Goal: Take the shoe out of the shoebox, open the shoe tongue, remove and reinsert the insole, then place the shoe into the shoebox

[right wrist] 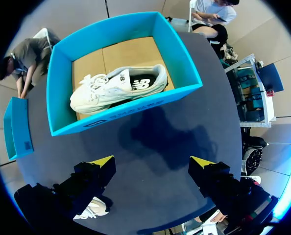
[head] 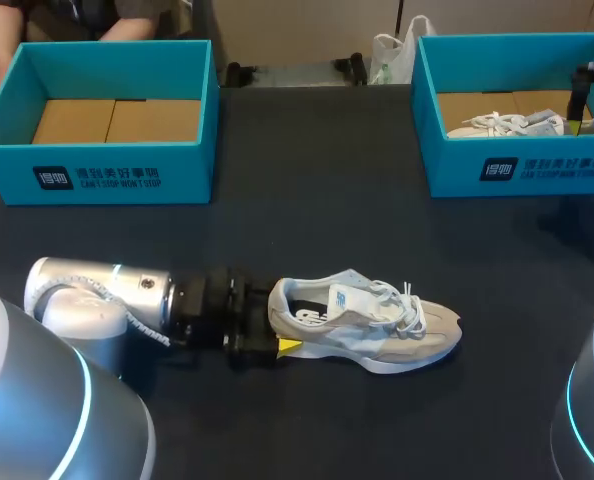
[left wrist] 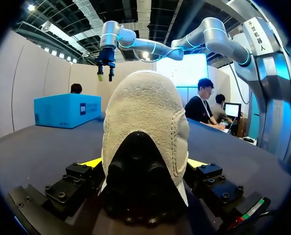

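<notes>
A grey and beige sneaker (head: 377, 322) stands on its sole on the dark table (head: 307, 240), toe pointing right. My left gripper (head: 277, 338) is at its heel, fingers open, one on each side of the heel (left wrist: 143, 117). Whether the yellow tips (left wrist: 92, 162) press the heel does not show. The right blue shoebox (head: 517, 168) holds a white sneaker (head: 507, 124). My right gripper (head: 580, 118) hangs open and empty high over that box's right end. In the right wrist view the box (right wrist: 131, 110) and white sneaker (right wrist: 118, 85) lie ahead of the open gripper (right wrist: 153, 162).
A second blue shoebox (head: 97, 175) stands at the back left with only cardboard inside. Bare table stretches between the two boxes and in front of them. My right arm (left wrist: 150, 46) hangs above the far box (left wrist: 67, 110) in the left wrist view.
</notes>
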Tool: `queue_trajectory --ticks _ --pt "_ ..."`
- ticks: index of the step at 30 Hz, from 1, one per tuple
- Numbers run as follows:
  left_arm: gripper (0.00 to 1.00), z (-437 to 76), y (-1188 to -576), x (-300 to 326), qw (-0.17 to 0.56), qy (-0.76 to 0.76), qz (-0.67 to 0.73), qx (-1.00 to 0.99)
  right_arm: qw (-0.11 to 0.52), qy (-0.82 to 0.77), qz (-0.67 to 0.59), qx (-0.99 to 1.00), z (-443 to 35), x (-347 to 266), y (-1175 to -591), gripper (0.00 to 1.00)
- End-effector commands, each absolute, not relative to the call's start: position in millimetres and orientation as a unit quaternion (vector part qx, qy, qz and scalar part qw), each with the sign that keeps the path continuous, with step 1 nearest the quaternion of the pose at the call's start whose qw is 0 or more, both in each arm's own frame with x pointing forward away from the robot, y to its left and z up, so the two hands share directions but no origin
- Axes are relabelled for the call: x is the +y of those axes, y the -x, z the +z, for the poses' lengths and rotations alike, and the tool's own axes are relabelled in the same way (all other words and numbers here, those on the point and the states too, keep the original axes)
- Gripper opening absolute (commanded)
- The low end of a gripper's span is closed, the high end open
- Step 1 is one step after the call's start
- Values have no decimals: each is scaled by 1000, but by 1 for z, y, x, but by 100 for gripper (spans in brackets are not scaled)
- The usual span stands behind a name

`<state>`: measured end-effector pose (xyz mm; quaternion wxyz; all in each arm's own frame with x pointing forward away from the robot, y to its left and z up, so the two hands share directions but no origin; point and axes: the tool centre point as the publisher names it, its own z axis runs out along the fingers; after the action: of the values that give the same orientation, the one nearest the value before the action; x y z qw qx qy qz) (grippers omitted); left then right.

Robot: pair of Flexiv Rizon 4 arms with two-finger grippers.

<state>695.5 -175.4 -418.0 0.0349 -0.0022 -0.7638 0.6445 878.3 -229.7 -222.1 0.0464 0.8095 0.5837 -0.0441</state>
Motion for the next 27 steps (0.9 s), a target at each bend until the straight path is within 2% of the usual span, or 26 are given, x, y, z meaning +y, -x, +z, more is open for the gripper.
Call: queue_trajectory --ticks 1,27 --pt "100 -420 -695 -180 33 2 645 -763 47 -809 -44 584 -222 -229 -878 100" --pt "100 -421 -689 -195 31 4 651 -758 47 -809 -44 584 -222 -229 -878 100"
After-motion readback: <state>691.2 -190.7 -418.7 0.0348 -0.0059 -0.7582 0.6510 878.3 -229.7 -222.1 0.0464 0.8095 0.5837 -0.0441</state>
